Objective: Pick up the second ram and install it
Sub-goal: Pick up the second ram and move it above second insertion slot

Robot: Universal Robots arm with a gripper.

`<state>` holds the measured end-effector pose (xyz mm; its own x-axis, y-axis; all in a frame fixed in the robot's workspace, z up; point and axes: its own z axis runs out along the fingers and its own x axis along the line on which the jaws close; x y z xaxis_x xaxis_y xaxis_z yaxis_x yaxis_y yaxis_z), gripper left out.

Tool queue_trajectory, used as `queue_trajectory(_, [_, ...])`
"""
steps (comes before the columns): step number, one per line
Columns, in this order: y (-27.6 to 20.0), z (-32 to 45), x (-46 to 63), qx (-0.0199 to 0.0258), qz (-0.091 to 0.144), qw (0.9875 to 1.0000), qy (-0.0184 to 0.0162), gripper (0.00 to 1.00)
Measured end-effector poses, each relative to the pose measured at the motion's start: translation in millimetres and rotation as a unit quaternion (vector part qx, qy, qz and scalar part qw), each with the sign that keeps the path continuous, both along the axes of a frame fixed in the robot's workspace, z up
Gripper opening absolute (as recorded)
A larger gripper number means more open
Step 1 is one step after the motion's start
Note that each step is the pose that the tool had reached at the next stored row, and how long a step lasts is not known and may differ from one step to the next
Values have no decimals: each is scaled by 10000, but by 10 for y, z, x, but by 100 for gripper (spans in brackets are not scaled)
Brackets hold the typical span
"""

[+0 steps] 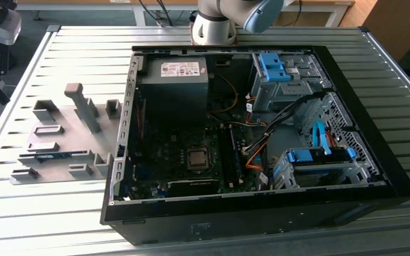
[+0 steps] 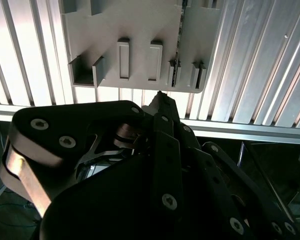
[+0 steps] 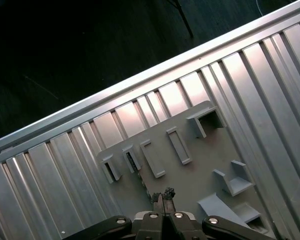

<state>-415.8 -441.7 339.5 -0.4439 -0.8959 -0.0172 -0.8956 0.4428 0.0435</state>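
Observation:
The second ram (image 1: pixel 55 156) is a thin blue-green stick standing on edge in a slot of the grey holder plate (image 1: pixel 59 120), on the exterior view's left. The second wrist view shows the ram (image 2: pixel 177 62) edge on as a dark line, and in the first wrist view the ram (image 3: pixel 132 161) is a dark strip between two holder blocks. My gripper (image 3: pixel 162 195) hangs high above the holder plate (image 3: pixel 190 150), fingertips together and nothing between them. Its dark linkage and tip (image 2: pixel 160 100) cover the near part of the second wrist view.
An open black computer case (image 1: pixel 376 160) lies on the ribbed aluminium table (image 1: pixel 48 213), motherboard up, with long black memory slots (image 1: pixel 230 154) beside the processor socket. Blue drive brackets and cables sit toward the exterior view's right. The arm's base (image 1: pixel 212 24) stands behind the case. Beyond the table edge (image 3: pixel 115 95) is dark floor.

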Motion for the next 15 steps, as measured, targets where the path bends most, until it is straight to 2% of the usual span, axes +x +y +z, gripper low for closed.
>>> queue_trajectory(12, [0,-22,0,0,0,10000,0,11])
queue_trajectory(13, [0,-23,0,0,0,10000,0,16])
queue_trajectory(14, [0,-25,0,0,0,10000,0,16])
queue_trajectory(15, [0,-27,0,0,0,10000,0,24])
